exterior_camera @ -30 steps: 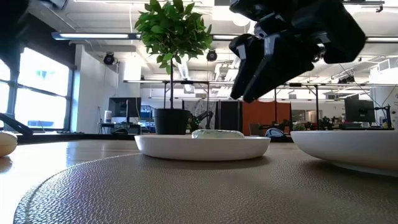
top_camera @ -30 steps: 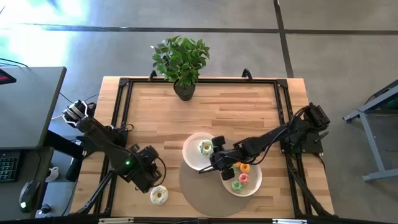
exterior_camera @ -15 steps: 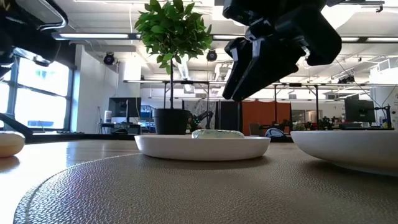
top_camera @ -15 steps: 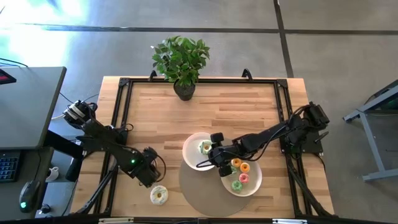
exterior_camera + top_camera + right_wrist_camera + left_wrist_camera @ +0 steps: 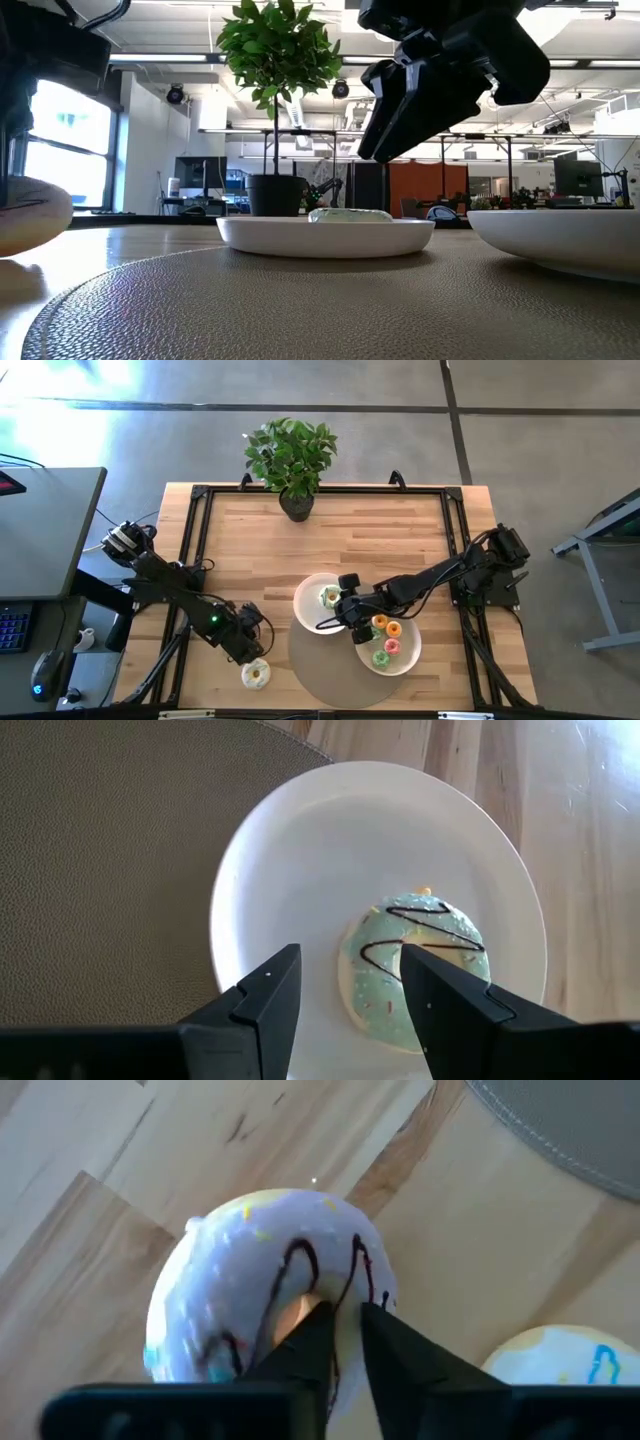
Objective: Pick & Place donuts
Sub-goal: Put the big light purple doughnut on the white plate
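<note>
My left gripper [image 5: 345,1312] is near the table's front left [image 5: 252,648], shut on a pale lilac-white donut with dark drizzle [image 5: 250,1280]. A cream donut [image 5: 256,674] lies flat on the wood right beside it. My right gripper [image 5: 350,985] hangs open above the left white plate [image 5: 305,605]. A green-iced donut [image 5: 415,970] lies flat in that plate, below and between the open fingers, untouched. The right plate [image 5: 408,660] holds orange, green and pink donuts [image 5: 385,640]. My left gripper pinches the donut's ring wall [image 5: 350,1285] between its two fingers. One finger [image 5: 310,1342] stands at the hole and the other [image 5: 392,1355] over the outer side. The fingers come from above, pointing down. Whether the donut is clear of the table I cannot tell.
A round tan mat [image 5: 330,675] lies under both plates at the near middle. A potted plant [image 5: 292,460] stands at the far edge. A black frame [image 5: 195,530] runs along the table's sides. Bare wood lies between the plant and the plates.
My left gripper has gone a little toward the near edge and down onto the pale donut. In the low view the pale donut at the left edge now shows larger and higher. My right gripper has shifted slightly toward the green donut's plate, then held still.
</note>
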Controlling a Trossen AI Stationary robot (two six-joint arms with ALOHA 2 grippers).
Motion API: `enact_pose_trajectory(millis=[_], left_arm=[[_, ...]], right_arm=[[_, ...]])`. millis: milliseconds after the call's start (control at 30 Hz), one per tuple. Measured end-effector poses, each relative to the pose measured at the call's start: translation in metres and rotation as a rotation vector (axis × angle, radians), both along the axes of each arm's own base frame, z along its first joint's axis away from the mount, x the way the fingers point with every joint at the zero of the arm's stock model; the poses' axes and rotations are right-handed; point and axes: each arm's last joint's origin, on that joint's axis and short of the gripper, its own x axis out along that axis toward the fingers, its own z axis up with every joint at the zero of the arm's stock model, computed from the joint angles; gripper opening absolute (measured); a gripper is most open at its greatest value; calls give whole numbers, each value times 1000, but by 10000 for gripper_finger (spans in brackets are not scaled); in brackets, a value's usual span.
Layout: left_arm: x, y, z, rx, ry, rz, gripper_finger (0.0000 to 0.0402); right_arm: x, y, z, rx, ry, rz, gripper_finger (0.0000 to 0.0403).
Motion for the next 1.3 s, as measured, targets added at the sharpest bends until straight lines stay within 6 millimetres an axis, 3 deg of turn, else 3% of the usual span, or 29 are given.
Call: enact_pose_trajectory(millis=[167,1300], left_arm=[[-2,1,0,20,19,-21,5],[1,0,0,44,-3,-133,9]], right_arm=[[0,0,0,0,-1,0,169],[0,0,0,2,-6,0,169]])
